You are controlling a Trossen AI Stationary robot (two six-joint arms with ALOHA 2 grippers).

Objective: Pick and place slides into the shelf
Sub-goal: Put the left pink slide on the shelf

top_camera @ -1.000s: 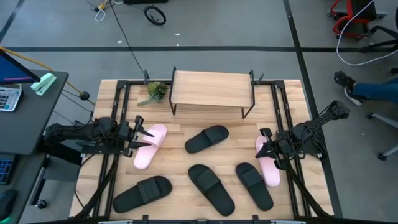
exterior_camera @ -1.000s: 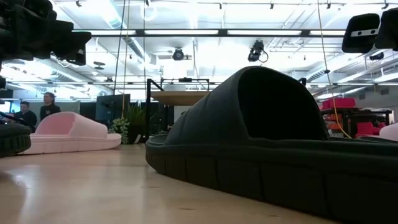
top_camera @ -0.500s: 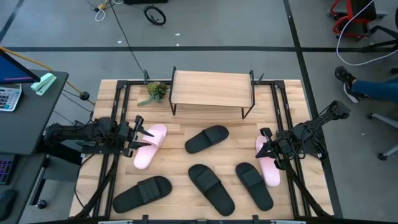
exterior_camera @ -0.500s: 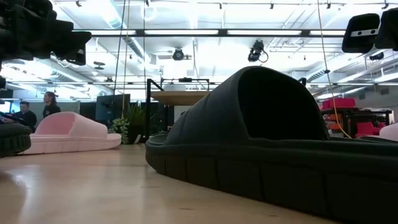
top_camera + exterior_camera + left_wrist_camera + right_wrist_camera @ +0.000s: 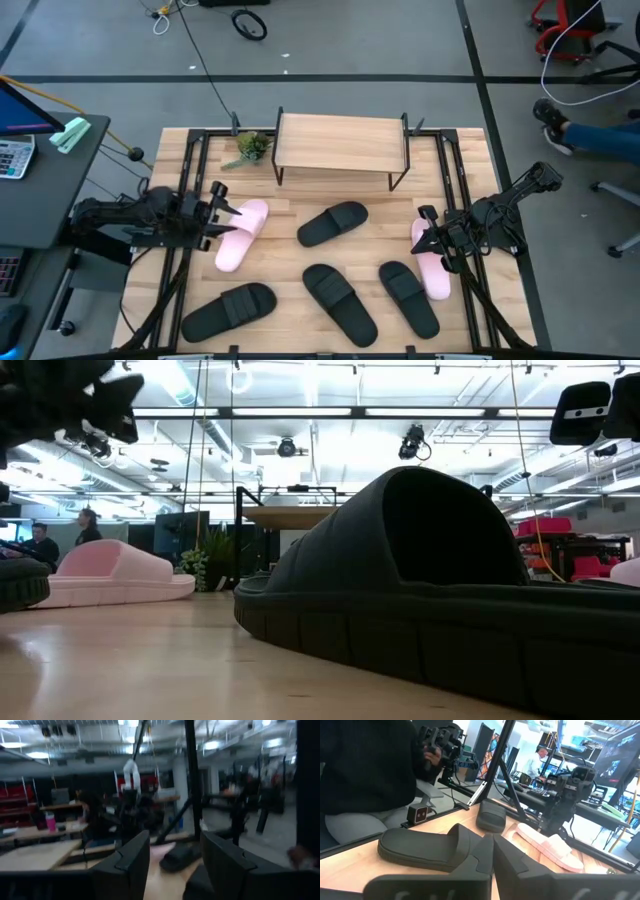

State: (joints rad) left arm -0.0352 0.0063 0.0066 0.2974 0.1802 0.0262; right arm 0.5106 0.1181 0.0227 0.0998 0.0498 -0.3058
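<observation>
The high view shows two pale pink slides (image 5: 242, 234) (image 5: 433, 262) and several black slides (image 5: 333, 223) (image 5: 340, 303) (image 5: 408, 297) (image 5: 228, 309) lying flat on the table. The shelf (image 5: 342, 143) stands on its wire legs at the far edge. My left gripper (image 5: 225, 201) is open, in the air over the toe end of the left pink slide. My right gripper (image 5: 419, 232) is shut and hovers over the far end of the right pink slide. In the right wrist view its fingers (image 5: 492, 852) meet, with a black slide (image 5: 425, 847) and a pink slide (image 5: 550, 847) beyond.
A small potted plant (image 5: 252, 147) stands left of the shelf. A desk with a calculator (image 5: 15, 155) is beyond the table's left edge. A person's legs and shoes (image 5: 570, 135) show on the floor to the right. Bare wood lies between shelf and slides.
My left gripper has risen and drawn slightly toward the table's left and far edges, staying open. The slides, the shelf and my right arm have kept still.
</observation>
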